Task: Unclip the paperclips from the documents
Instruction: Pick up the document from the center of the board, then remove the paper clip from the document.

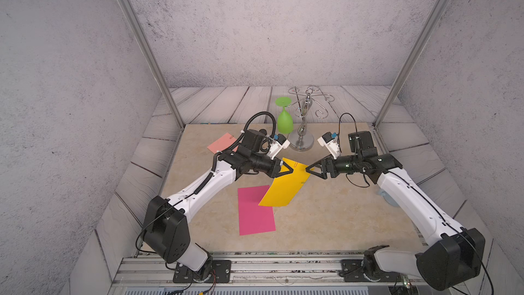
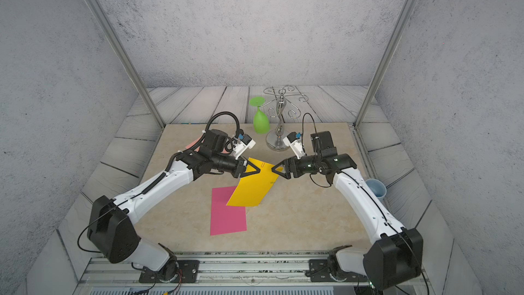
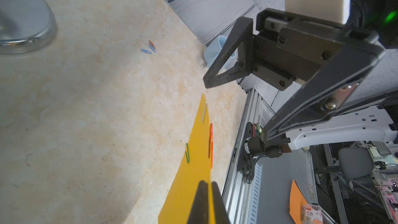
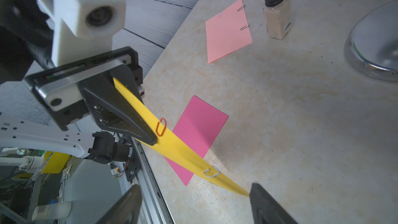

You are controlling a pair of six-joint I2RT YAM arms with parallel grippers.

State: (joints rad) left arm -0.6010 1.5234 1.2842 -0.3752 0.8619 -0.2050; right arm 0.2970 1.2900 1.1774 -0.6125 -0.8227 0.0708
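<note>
**Clearance and Obstructions**

The near and right parts of the tabletop [image 1: 326, 222] lie bare: open passage. The middle is barred by the yellow sheet [image 1: 286, 188], raised at a slant between the left hand [image 1: 291, 171] and the right hand [image 1: 309, 170]. At the far edge stand the chrome stand [image 1: 301, 140] and green glass [image 1: 284, 122], close together. A jar [image 4: 277, 11] stands just beside the pink sheet [image 4: 228, 31]. The magenta sheet [image 1: 255, 214] lies flat, no barrier. A blue cup [image 2: 375, 191] sits at the right edge.
</note>
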